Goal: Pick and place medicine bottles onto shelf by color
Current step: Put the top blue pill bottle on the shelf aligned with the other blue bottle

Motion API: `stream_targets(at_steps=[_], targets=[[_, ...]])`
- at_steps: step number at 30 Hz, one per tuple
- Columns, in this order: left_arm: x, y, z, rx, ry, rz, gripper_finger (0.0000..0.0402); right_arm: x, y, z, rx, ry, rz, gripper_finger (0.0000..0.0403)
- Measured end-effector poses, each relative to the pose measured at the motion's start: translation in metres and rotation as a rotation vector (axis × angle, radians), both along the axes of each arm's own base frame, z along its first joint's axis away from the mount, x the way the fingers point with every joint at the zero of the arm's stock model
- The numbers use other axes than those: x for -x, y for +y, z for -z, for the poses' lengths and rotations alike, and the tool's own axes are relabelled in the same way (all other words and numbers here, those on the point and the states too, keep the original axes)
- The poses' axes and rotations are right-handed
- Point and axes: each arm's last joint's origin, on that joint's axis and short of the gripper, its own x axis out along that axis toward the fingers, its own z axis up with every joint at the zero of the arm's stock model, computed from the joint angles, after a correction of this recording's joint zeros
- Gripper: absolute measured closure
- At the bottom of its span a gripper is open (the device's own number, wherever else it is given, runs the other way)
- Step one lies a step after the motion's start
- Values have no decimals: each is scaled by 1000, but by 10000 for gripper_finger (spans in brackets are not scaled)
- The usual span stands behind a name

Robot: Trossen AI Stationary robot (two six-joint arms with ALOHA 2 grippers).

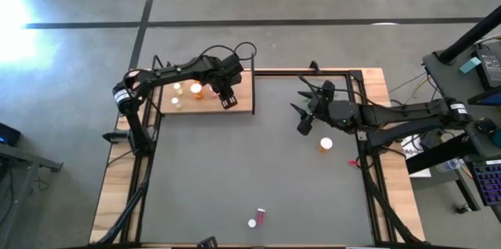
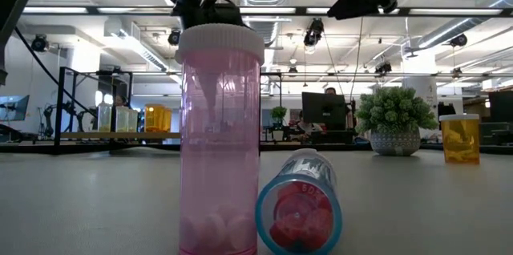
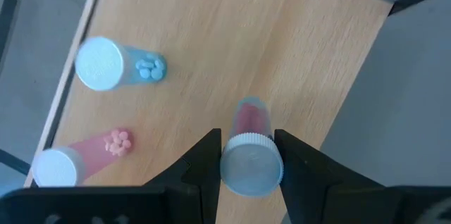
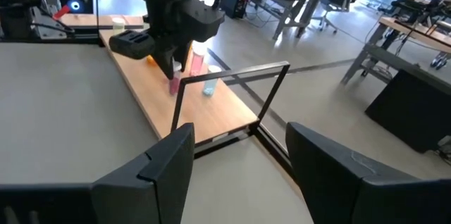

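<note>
- Grey matting (image 1: 258, 155) covers the table inside a wooden rim; an open workshop with ceiling lights is seen beyond it in the low view.
- Left gripper (image 3: 251, 159): held over the shelf (image 3: 282, 48), fingers clamped on the white cap of an upright pink-red bottle (image 3: 251, 155).
- Just beside that gripper, on the shelf, two more bottles are seen: one with blue pills (image 3: 116, 65) and one with pink pills (image 3: 81, 157). An orange bottle (image 1: 196, 90) stands on the shelf near the same gripper.
- Right gripper (image 1: 304, 113): held above the mat, fingers apart and holding nothing; an orange bottle on the mat (image 1: 326, 144) lies just beside it.
- Well apart from both grippers, at the mat's near edge, a tall pink bottle (image 2: 220, 139) stands upright with a red one (image 2: 299, 211) lying touching it.
- A green plant (image 2: 395, 119) is seen farther back.
</note>
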Motion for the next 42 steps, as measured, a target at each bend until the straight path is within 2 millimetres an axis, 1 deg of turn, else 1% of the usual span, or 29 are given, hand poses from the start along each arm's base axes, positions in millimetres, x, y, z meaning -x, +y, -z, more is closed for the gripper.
stream_targets(at_steps=[8,17,23,33,42], targets=[[-3,2,2,-12,-21,1,303,-6,0,6,1,30,0,188],[-7,5,16,16,22,-1,303,-5,-2,5,102,87,34,188],[-9,6,13,14,5,-21,303,-6,-2,6,101,87,33,188],[-5,14,13,5,7,-76,303,-6,-2,6,101,87,32,188],[-4,16,13,1,9,-84,281,-6,-2,6,101,87,32,188]])
